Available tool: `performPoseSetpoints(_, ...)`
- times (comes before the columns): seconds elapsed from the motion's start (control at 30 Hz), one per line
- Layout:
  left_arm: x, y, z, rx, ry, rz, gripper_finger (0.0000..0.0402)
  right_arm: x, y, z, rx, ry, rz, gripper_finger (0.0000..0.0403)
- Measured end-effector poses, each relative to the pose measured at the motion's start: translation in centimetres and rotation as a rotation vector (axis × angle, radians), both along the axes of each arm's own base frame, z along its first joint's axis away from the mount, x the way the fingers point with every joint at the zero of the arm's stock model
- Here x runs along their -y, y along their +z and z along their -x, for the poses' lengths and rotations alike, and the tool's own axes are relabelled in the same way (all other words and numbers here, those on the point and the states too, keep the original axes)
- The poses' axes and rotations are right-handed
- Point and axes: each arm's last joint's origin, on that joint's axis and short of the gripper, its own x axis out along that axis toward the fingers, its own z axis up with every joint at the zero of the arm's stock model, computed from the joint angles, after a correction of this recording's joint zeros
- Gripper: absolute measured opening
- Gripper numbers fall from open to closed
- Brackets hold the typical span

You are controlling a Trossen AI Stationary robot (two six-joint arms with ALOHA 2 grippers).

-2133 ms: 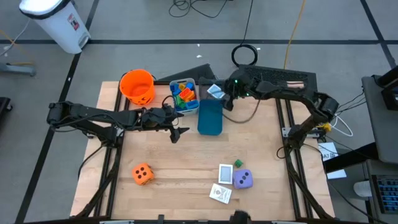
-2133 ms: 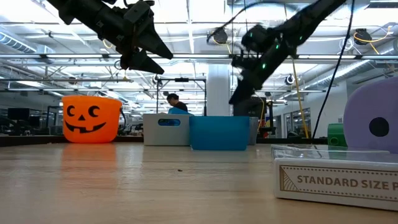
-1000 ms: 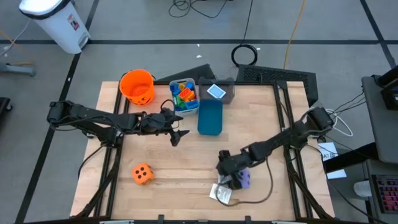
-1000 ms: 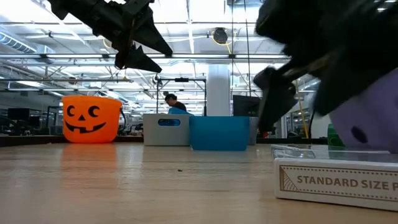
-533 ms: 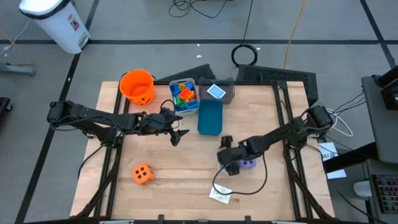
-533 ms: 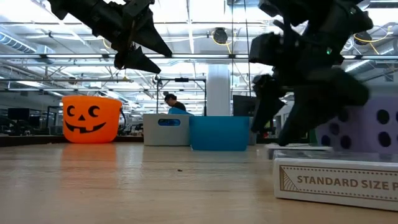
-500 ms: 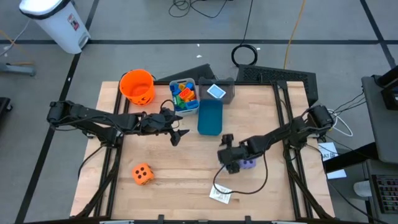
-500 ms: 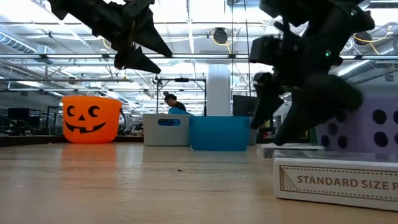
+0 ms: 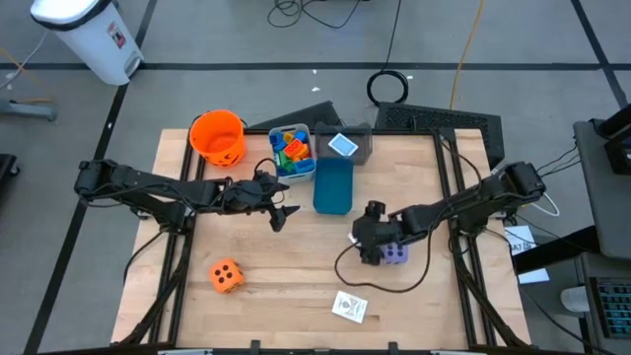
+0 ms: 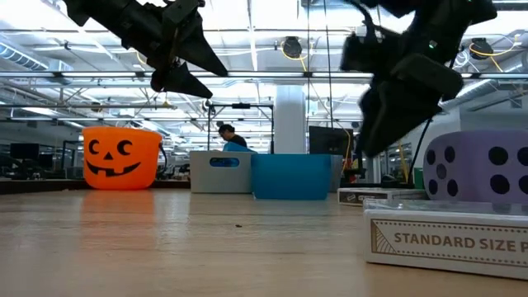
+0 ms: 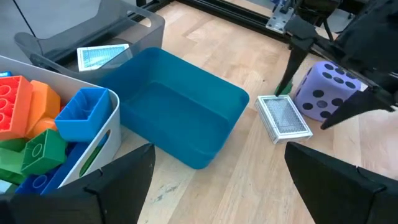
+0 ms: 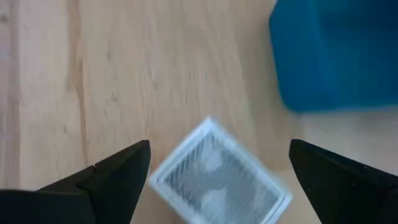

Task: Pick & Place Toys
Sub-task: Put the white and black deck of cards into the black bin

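Wooden bench mid-task: blocks binned, orange die, purple die and card box still out, right pincer open over clear card case, left pincer open, idle.

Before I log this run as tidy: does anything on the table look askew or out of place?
Mostly tidy. The card box near the front edge lies turned at an angle to the table's edges, and the orange die sits alone at the front left, away from the bins. The blue bin is empty. Nothing looks spilled or damaged.
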Motion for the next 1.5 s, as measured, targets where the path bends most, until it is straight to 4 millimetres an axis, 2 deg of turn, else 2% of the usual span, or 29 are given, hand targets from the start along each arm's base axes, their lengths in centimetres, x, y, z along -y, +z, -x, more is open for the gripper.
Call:
performPoseSetpoints(0.17,0.0,0.0,0.0,-0.003,0.001,0.002,0.0365,1.2,-0.7,0.1,-0.068,-0.185,-0.169,0.0375)
performPoseSetpoints(0.4,0.0,0.0,0.0,-0.002,0.002,0.003,0.0365,2.7,-1.6,0.7,-0.105,-0.295,-0.163,0.0375)
performPoseSetpoints(0.5,0.0,0.0,0.0,-0.004,0.002,0.003,0.0365,3.1,-2.1,0.8,-0.114,-0.193,-0.105,0.0375)
performPoseSetpoints(0.8,0.0,0.0,0.0,-0.004,0.002,0.002,0.0365,2.4,-2.1,0.7,-0.182,0.348,0.179,0.0375)
performPoseSetpoints(0.87,0.0,0.0,0.0,-0.004,0.001,0.002,0.0365,2.3,-2.2,0.8,-0.194,0.419,0.191,0.0375)
performPoseSetpoints(1.03,0.0,0.0,0.0,-0.004,0.001,0.003,0.0365,1.9,-2.3,0.9,-0.182,0.415,0.046,0.0375)
performPoseSetpoints(1.17,0.0,0.0,0.0,-0.004,0.001,0.002,0.0365,2.1,-3.2,1.2,-0.174,0.443,0.054,0.0375)
performPoseSetpoints(1.5,0.0,0.0,0.0,-0.002,0.001,0.003,0.0365,4.5,-5.1,2.0,-0.138,0.413,0.030,0.0375)
